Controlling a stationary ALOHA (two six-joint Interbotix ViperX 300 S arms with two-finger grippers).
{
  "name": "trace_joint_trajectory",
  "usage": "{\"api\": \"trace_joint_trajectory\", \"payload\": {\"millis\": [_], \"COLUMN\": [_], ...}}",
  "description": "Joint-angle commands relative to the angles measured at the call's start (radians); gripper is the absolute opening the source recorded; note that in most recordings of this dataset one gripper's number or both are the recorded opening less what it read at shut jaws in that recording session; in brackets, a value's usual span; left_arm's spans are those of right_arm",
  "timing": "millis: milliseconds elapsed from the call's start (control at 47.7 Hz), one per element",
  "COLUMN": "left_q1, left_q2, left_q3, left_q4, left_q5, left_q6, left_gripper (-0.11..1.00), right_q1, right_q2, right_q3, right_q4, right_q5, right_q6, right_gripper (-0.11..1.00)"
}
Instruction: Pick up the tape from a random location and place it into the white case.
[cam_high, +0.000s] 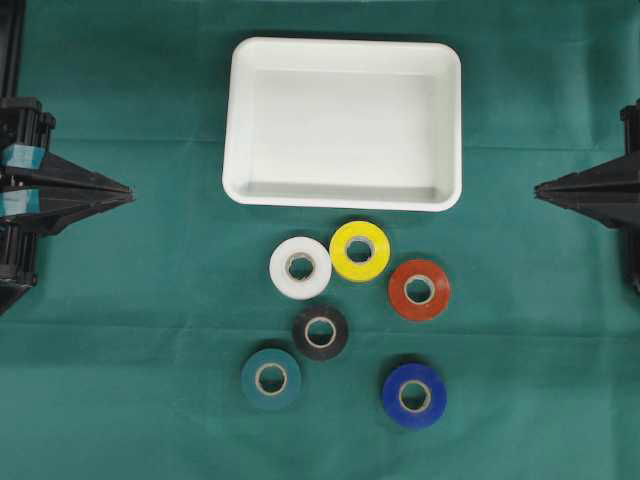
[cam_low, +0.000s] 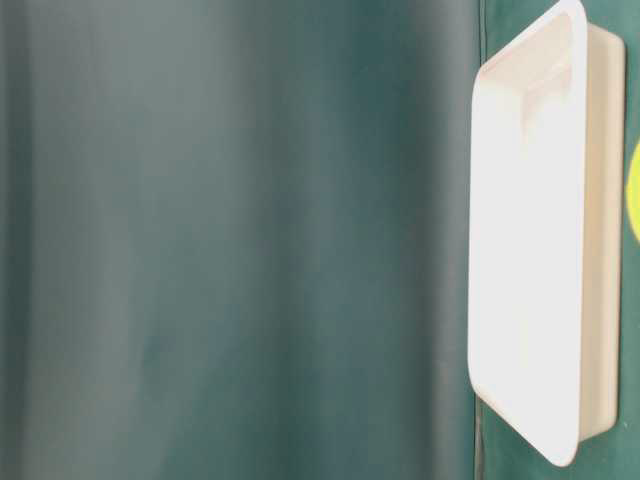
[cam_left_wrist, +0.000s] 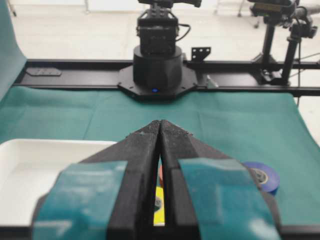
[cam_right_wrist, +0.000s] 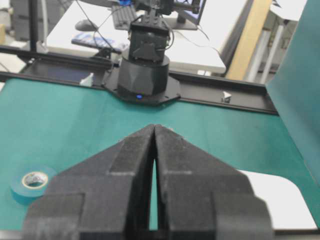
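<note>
The white case lies empty at the back middle of the green cloth; its rim also shows in the table-level view, white case. Several tape rolls lie in front of it: white tape, yellow tape, red tape, black tape, green tape and blue tape. My left gripper rests shut at the left edge, holding nothing. At the right edge my right gripper is shut and empty too. Both stand well apart from the rolls.
The left wrist view shows the left gripper, the case corner and the blue roll. The right wrist view shows the right gripper, the green roll and the opposite arm's base.
</note>
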Motion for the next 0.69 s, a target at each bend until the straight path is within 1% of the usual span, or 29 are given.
{"api": "trace_joint_trajectory", "payload": {"millis": [0, 210, 524, 608, 671], "left_q1": [0.006, 0.006, 0.005, 0.005, 0.005], "left_q2": [0.011, 0.005, 0.012, 0.014, 0.014], "left_q3": [-0.026, -0.026, -0.028, -0.028, -0.029], "left_q4": [-0.003, -0.003, -0.003, -0.003, -0.003], "left_q5": [0.023, 0.032, 0.032, 0.031, 0.032], "left_q6": [0.003, 0.005, 0.008, 0.008, 0.008], "left_gripper": [0.01, 0.01, 0.02, 0.09, 0.20], "right_q1": [-0.008, -0.006, -0.006, -0.006, -0.006], "right_q2": [0.009, 0.021, 0.023, 0.023, 0.023], "right_q3": [-0.032, -0.054, -0.063, -0.066, -0.067], "right_q4": [-0.006, -0.012, -0.008, -0.008, -0.008], "right_q5": [-0.005, 0.061, 0.094, 0.097, 0.101], "right_q6": [-0.002, -0.002, 0.011, 0.011, 0.011], "right_gripper": [0.00, 0.00, 0.00, 0.00, 0.00]}}
